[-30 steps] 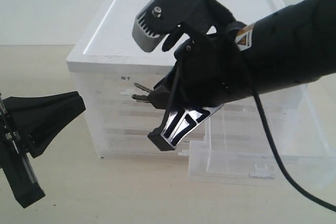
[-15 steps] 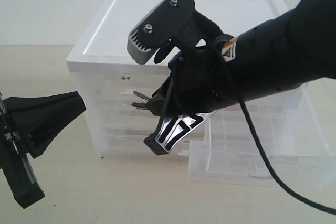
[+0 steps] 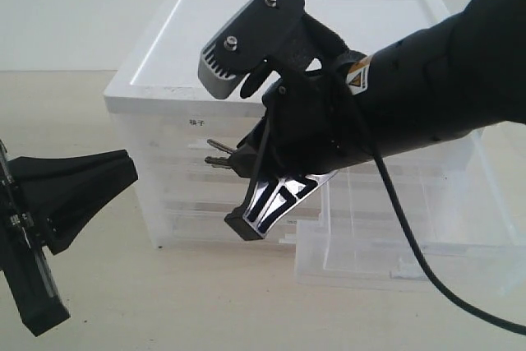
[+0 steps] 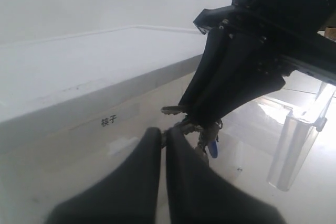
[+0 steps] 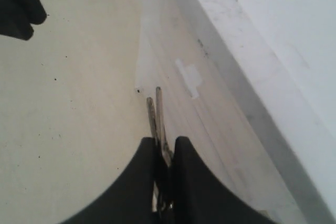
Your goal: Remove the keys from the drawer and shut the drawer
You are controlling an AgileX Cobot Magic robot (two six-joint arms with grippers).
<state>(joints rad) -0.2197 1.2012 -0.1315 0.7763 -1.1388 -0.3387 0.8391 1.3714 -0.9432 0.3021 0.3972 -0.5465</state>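
Silver keys (image 3: 218, 152) (image 4: 195, 127) (image 5: 153, 114) pinched tight in the right jaws, blades sticking out past the tips. Held up in the air before the front of the clear cabinet (image 3: 164, 63), about level with its upper rows, out of the drawer and off the desk (image 3: 164, 302). Blue fob (image 4: 213, 148) dangling beneath the bunch, seen from the left wrist only.

Drawer (image 3: 353, 273) (image 4: 300, 139) pulled well out at the cabinet's lower right, below and to the right of the keys, resting low near the desk. Contents hard to make out through the clear plastic.

Left jaws pressed together with nothing between them, low on the left side above the desk, tips aimed toward the keys and stopping short of them.

Small dark label (image 3: 196, 122) (image 4: 109, 121) on the cabinet front just under the white top, left of the keys.
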